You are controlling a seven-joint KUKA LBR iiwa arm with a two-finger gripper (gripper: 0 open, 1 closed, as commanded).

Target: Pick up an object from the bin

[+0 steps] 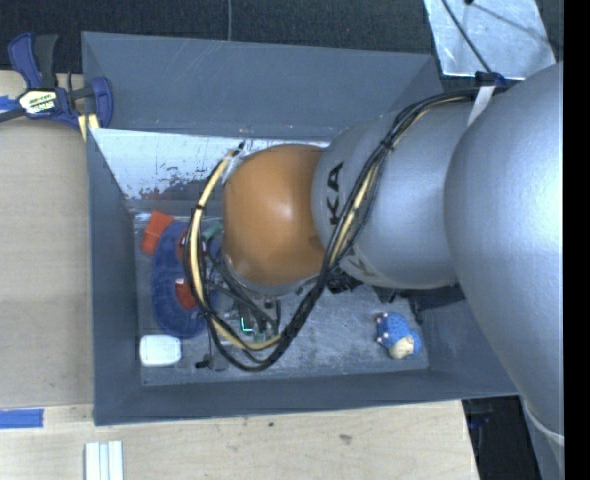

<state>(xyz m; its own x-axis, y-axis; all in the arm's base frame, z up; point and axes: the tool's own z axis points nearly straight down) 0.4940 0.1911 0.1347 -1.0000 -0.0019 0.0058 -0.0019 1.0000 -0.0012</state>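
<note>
Arm down in the left half of the bin (113, 298), orange cover (270, 213) over the wrist.
The gripper (237, 315) sits low under that cover, right beside a blue floppy thing (168, 293) and an orange-red piece (158, 230) by the left wall. A white block (160, 349) lies near, front-left, and a small blue-and-yellow toy (397, 335) well apart on the right. Spread or pinched? Cannot tell.

The arm's round orange cover (270, 213) and cables (258, 361) block the middle of the grey metal bin (275, 88); a crumpled blue thing (170, 293) and a small white block (160, 349) crowd its left. Bare floor lies between the cables and a small blue-and-yellow toy (395, 335).
</note>
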